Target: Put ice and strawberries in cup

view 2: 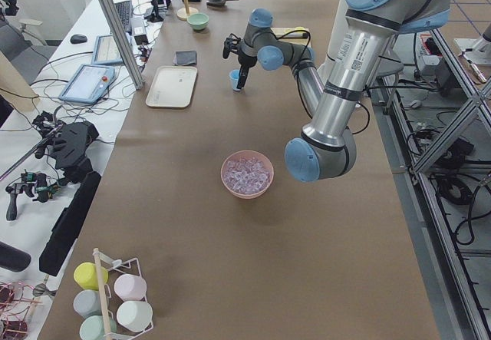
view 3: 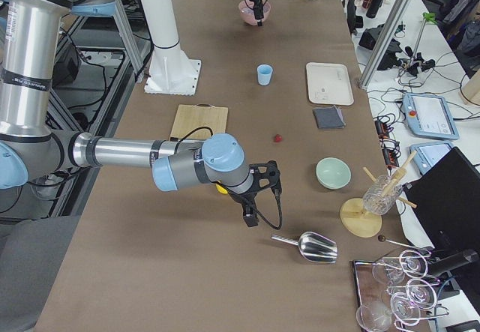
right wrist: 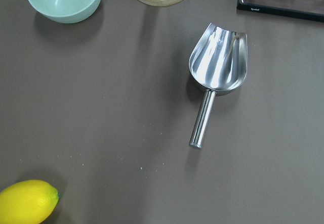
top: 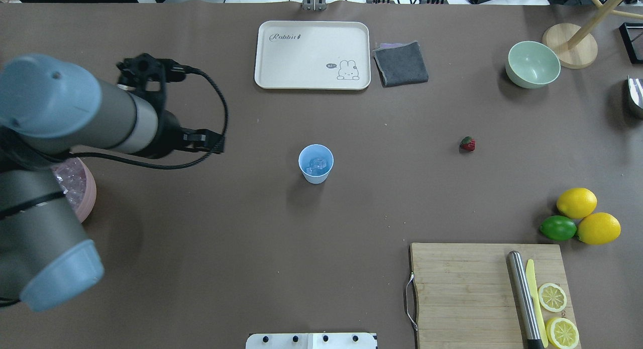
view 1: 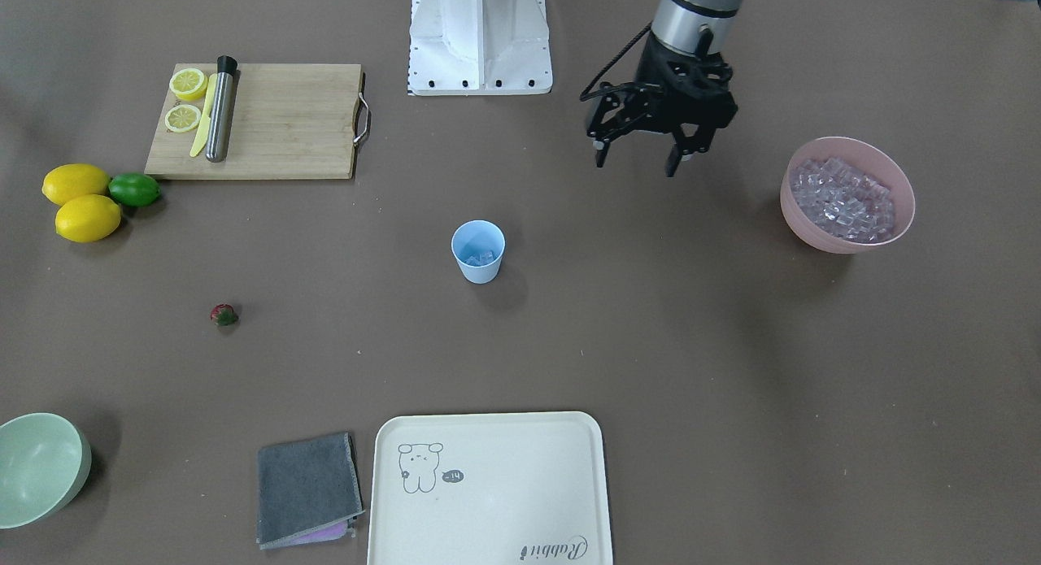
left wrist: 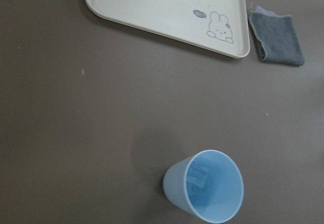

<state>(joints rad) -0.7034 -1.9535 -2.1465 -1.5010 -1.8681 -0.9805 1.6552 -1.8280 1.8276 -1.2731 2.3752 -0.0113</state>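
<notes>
The light-blue cup (view 1: 478, 252) stands upright mid-table with a few clear ice cubes (top: 318, 164) inside; it also shows in the left wrist view (left wrist: 205, 186). More ice (view 1: 842, 199) fills the pink bowl (view 1: 813, 233). The small red strawberry (view 1: 224, 315) lies alone on the table, away from the cup. My left gripper (view 1: 637, 167) is open and empty, hanging above the table between the cup and the pink bowl. My right gripper (view 3: 249, 216) shows only in the exterior right view, above the table near a metal scoop; it is open.
A cream tray (view 1: 488, 488), grey cloth (view 1: 307, 488) and pale green bowl (view 1: 41, 467) sit along the far edge. A cutting board (view 1: 276, 122) holds lemon halves, a knife and a steel muddler. Two lemons and a lime (view 1: 134, 189) lie beside it. The metal scoop (right wrist: 217, 64) lies under the right wrist.
</notes>
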